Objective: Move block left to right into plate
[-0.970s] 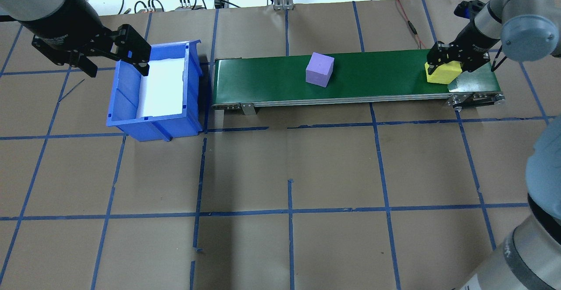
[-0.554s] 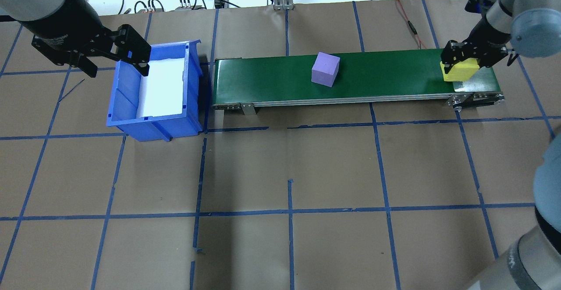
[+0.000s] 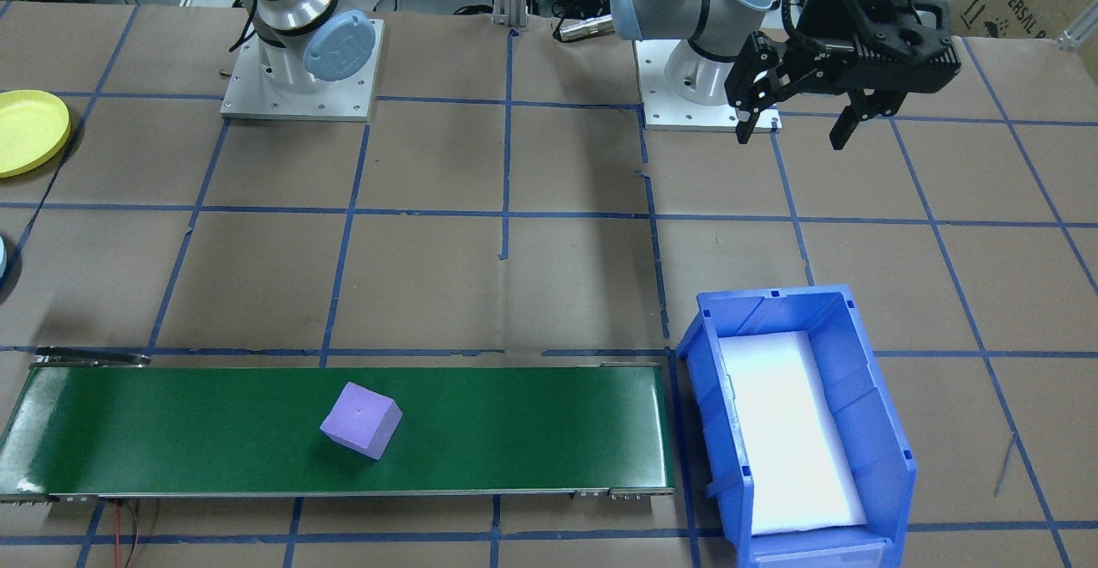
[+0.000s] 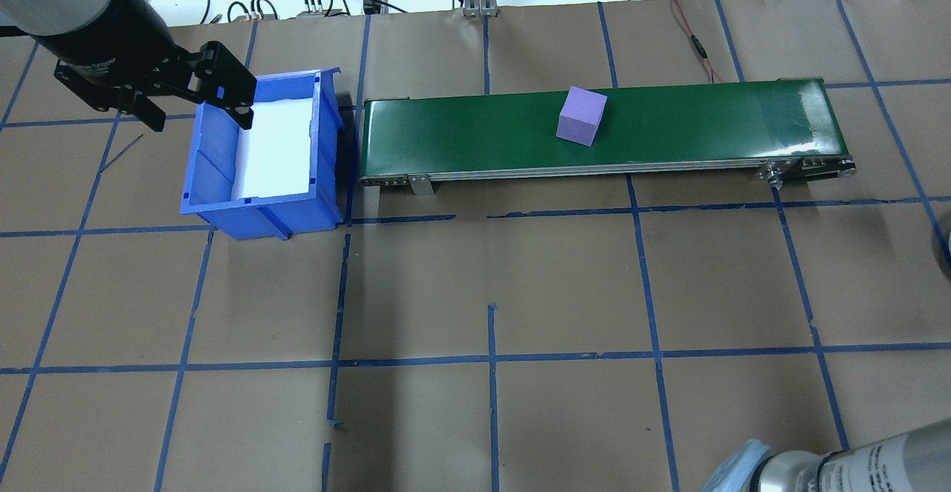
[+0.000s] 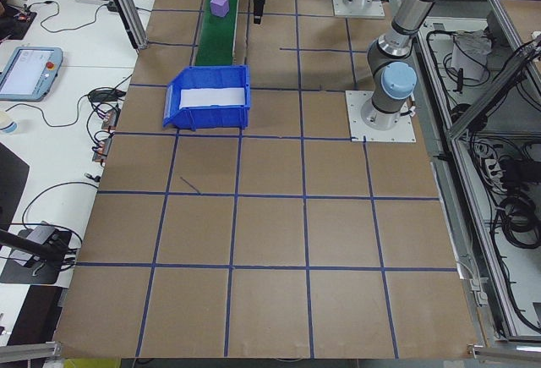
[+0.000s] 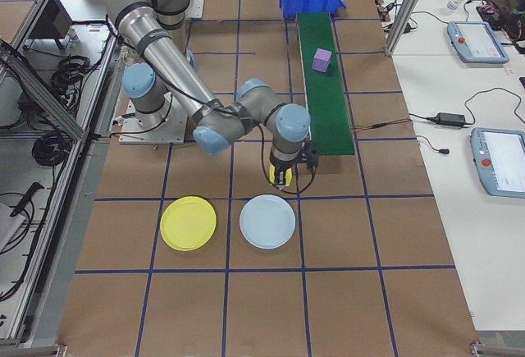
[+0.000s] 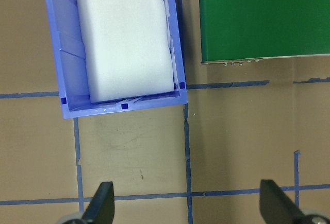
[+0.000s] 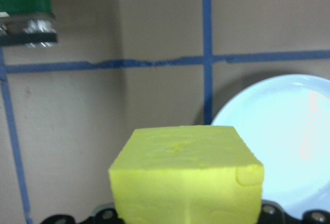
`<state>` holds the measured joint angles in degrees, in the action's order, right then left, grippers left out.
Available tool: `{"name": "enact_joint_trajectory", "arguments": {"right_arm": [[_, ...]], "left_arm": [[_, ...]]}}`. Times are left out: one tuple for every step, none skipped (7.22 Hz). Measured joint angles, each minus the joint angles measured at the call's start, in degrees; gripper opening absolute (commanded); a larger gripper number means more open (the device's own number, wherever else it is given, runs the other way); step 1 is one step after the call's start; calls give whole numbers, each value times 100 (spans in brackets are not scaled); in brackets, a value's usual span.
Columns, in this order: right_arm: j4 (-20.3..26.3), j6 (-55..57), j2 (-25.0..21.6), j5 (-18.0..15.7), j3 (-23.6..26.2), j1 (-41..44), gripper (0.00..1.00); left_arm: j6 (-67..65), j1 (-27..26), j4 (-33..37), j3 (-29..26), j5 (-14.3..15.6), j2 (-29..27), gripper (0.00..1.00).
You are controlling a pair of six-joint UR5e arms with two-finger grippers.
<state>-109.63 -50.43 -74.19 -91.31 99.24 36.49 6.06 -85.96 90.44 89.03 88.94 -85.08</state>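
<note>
Brown paper table [image 4: 490, 276] gridded with blue tape, cables and tablets along its far edges; green conveyor belt [image 4: 594, 131] runs across the upper middle of the overhead view, with a purple block [image 4: 581, 116] sitting on it right of centre. Blue bin [image 4: 260, 154] at the belt's left end, white foam lining its floor. Left gripper [image 4: 195, 98] hangs over the upper left of that frame, just beside the bin's left wall, jaws spread wide with nothing between them; its wrist view shows both fingers [image 7: 101, 207] at the bottom edge over bare paper. Right gripper [image 6: 283, 175] appears in the right side view at centre frame, off the belt's near end, above the paper. Yellow block [image 8: 185, 175] fills the lower middle of the right wrist view, clamped between the jaws whose dark tips flank it at the bottom edge. Light blue plate [image 6: 267, 221] lies just below the gripper in the side view, and in the wrist view at lower right, just beside the block. Yellow plate [image 6: 188, 223] sits left of the blue one, apart from it
</note>
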Motion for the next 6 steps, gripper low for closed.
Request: {"name": "enact_joint_trajectory", "arguments": {"right_arm": [[-103,-468,-198,-160,424,-693,22],[-253,-861,-359,-265,807,-1341,32],[-407,-1137,-438,-315,1103,-1883,33],[-491,-1298,-468,-357,1360,-2342,33],[-599,-1374,-462,-416,1510,-2619,49],[-781,-1404,-436,-457,1575,-2740,99]], "left_arm": [[0,0,0,0,0,0,100],[0,0,0,0,0,0,100],[0,0,0,0,-2,0,100],[0,0,1,0,-6,1,100],[0,0,0,0,-8,1,100],[0,0,0,0,-7,1,100]]}}
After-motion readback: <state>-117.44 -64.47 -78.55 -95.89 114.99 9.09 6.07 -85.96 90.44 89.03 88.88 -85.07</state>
